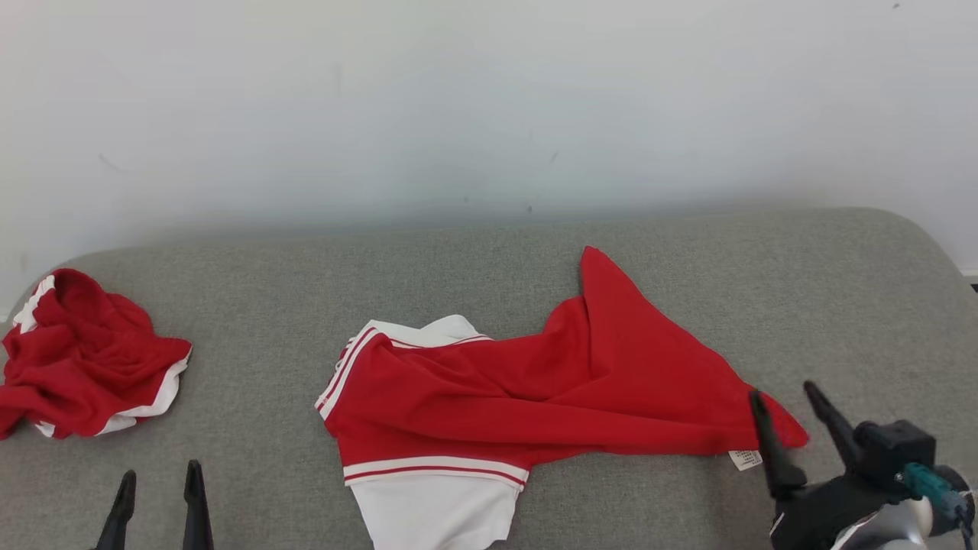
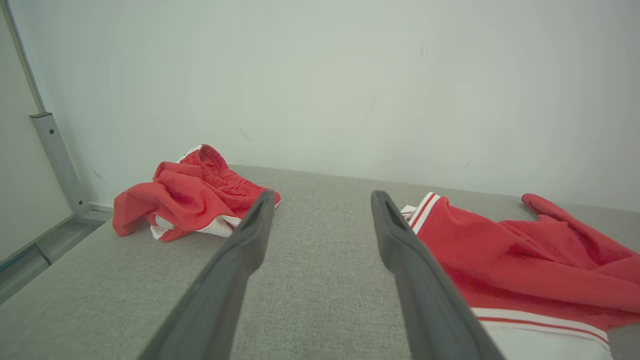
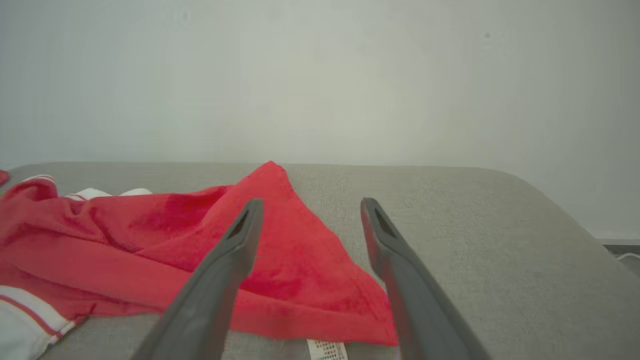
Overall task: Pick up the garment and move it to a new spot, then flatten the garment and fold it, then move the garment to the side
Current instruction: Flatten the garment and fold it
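Note:
A red garment with white sleeves and red-striped white trim (image 1: 535, 389) lies crumpled across the middle of the grey cushion (image 1: 688, 267), one corner pointing towards the wall and a white label at its right end. It also lies at the right of the left wrist view, garment (image 2: 525, 255), and at the left of the right wrist view, garment (image 3: 150, 245). My right gripper (image 1: 787, 393) hangs open just above the garment's right corner, holding nothing. My left gripper (image 1: 159, 475) stands open at the lower left, apart from the cloth; its fingers (image 2: 250, 240) frame bare cushion.
A second red and white garment (image 1: 84, 359) lies bunched at the cushion's far left edge, also in the left wrist view as a heap (image 2: 190, 192). A white wall (image 1: 489, 107) rises directly behind the cushion. The cushion's right end curves away at the corner (image 3: 550, 210).

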{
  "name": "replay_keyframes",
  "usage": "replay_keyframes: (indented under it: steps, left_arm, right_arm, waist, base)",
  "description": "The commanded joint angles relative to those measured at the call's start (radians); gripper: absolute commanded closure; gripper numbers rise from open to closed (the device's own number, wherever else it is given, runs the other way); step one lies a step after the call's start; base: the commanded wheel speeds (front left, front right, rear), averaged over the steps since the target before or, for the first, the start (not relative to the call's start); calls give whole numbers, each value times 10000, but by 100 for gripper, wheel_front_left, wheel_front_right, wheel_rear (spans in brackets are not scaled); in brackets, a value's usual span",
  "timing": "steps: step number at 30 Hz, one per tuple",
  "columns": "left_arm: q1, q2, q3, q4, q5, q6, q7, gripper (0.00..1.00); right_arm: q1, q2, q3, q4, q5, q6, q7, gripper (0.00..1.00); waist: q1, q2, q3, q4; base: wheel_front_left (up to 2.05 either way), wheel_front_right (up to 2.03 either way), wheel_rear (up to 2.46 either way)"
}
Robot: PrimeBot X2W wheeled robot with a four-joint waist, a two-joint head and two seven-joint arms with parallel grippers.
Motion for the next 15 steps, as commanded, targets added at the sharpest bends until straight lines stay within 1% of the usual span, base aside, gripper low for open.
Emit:
replay_keyframes:
  steps: [1,3,5,9,15]
  left_arm:
    - [188,181,-72,-16,139,-42,218,0]
    - [277,320,-117,-116,262,22,524,0]
    - [418,466,-175,-267,417,86,955,0]
    - [589,688,-204,-905,505,78,1651,0]
    - [790,791,-91,-1702,398,175,1982,0]
  right_arm:
    - [197,-117,234,70,-2,-21,453,0]
    - [118,-85,263,-173,237,-21,859,0]
    - [214,-99,338,-402,271,-21,1309,0]
    - [384,-127,252,-1079,179,-21,1951,0]
    - [627,-8,11,-1728,115,-21,2513,0]
  waist:
    - [-1,0,-82,-31]
    - [-1,0,-135,-53]
    - [-1,0,-182,-77]
    - [-1,0,-236,-82]
    - [-1,0,-274,-73]
  base:
    - [0,0,0]
    - [0,0,0]
    - [0,0,0]
    - [0,0,0]
    - [0,0,0]
